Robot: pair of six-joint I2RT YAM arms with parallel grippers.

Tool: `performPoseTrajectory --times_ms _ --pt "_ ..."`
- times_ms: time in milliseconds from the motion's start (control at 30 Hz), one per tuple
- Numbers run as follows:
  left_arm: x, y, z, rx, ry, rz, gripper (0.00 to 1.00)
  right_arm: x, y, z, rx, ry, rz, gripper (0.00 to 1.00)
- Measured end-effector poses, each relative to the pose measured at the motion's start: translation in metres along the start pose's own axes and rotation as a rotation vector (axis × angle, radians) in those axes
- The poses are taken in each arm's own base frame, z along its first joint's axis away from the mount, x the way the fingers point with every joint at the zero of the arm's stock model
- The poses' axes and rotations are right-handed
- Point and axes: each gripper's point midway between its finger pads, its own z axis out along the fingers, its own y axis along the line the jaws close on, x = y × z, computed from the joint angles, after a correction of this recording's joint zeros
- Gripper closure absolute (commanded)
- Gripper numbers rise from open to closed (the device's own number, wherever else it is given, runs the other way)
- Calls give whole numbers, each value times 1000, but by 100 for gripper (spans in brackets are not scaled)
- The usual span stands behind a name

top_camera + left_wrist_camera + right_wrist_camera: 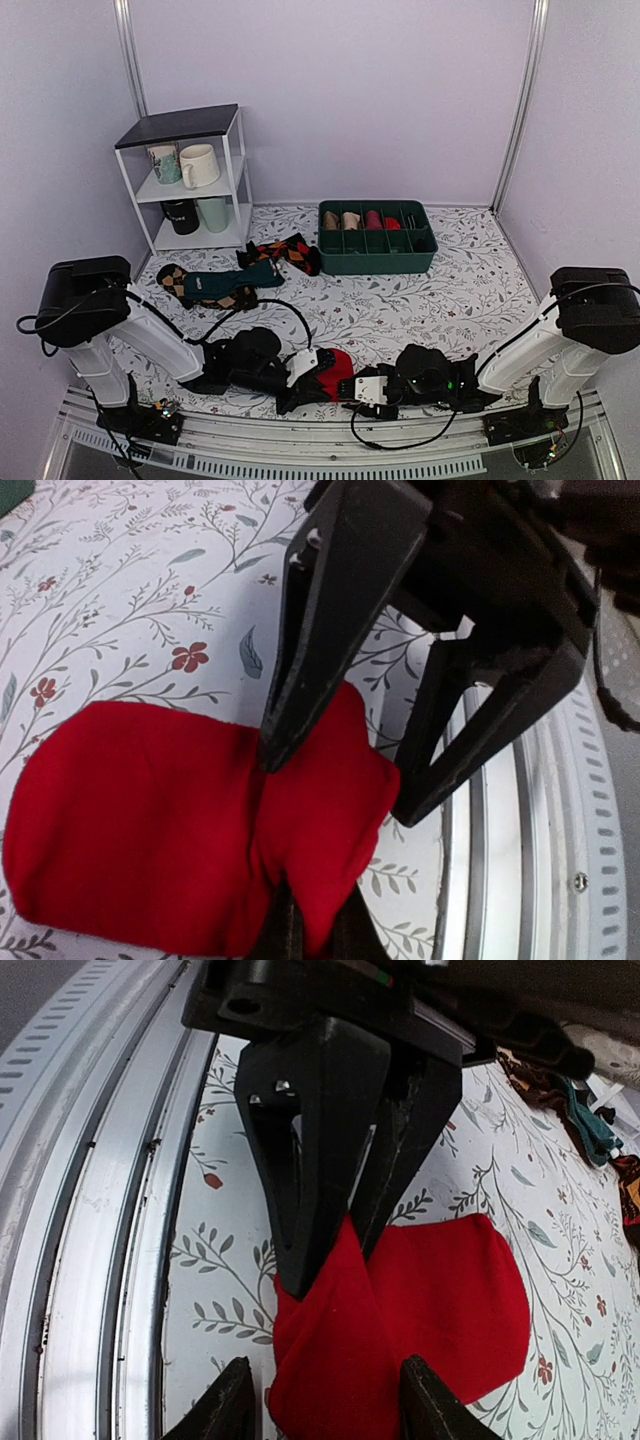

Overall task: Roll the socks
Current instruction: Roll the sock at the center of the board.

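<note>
Lilac walls enclose a bench (420, 300) covered with a flowered cloth, and the socks (338, 362), plain red, are found at the bottom centre of the top view, close to the metal rail (90, 1210) at the bench's near edge. They lie flat for the most part, but one end is gathered into a raised fold. The left claw (315, 905) is closed on this fold, with a thin strip of red fabric pinched between its tips, probably so that the end is lifted from the cloth and can be turned over. The right claw (325, 1370) is brought from the opposite side to the same end; its fingers are parted and the bunched fabric stands between them, not yet squeezed as far as can be judged. It is likely placed so that the fold can be taken over or steadied while the roll is begun. A dark teal sock (232, 281) and argyle socks (285, 252) are left in the middle left of the top view, well apart, and a green tray (378, 262) stands in the upper centre.
</note>
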Motion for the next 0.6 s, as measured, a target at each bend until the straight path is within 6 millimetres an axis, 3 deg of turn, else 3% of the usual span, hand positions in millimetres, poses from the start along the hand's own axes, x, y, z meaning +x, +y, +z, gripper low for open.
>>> performPoseTrajectory --times_ms 100,167,333,400,500,600 --pt "0 0 0 3 0 -1 100 2 -1 2 3 13 4 60" --pt "0 0 0 6 -1 -1 100 4 -1 5 6 27 7 76" --pt "1 1 0 9 3 -5 100 6 -2 12 4 63 37 88" --pt "0 2 0 3 4 -6 68 7 -3 12 3 69 65 90" --pt "2 5 -7 -51 2 15 64 6 -6 14 -10 72 136 90" --pt "9 0 -34 -128 -17 88 62 6 -6 14 -45 69 214 90"
